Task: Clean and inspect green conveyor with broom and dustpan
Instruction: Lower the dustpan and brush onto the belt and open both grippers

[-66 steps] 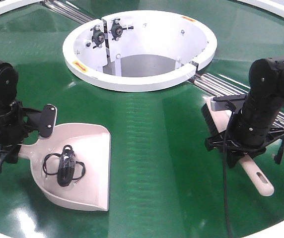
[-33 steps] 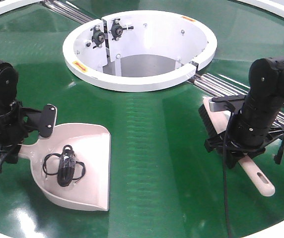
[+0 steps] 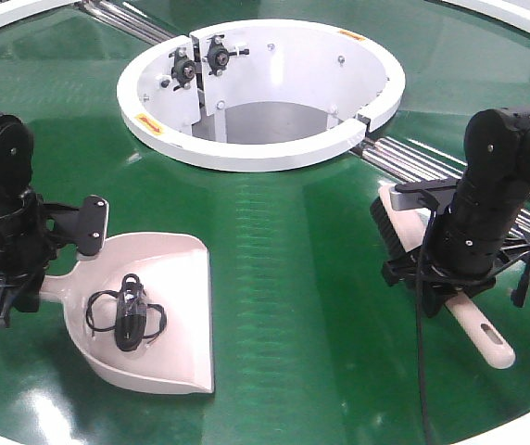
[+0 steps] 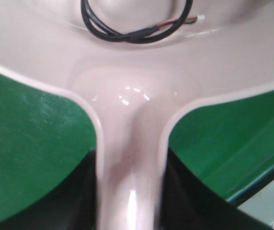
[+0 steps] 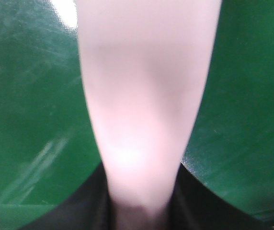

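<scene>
Sweep apparently done: my left gripper [image 3: 10, 278] clamps the handle of the dustpan [image 3: 168, 278], which lies on the green conveyor [image 3: 283, 269] holding a coiled black cable [image 3: 126, 313]; my right gripper [image 3: 446, 278] clasps the broom [image 3: 483, 334] beside the rails [image 3: 422, 162]; emptying and inspection seemingly remain.

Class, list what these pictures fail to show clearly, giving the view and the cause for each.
Front view: broom bristles partly behind the right arm; dustpan handle end cut by the left frame edge; conveyor outer rim cut by the frame edges.
Right wrist view: broom handle blurred.
Left wrist view: dustpan handle end cut by the bottom edge; cable cut by the top edge.
</scene>
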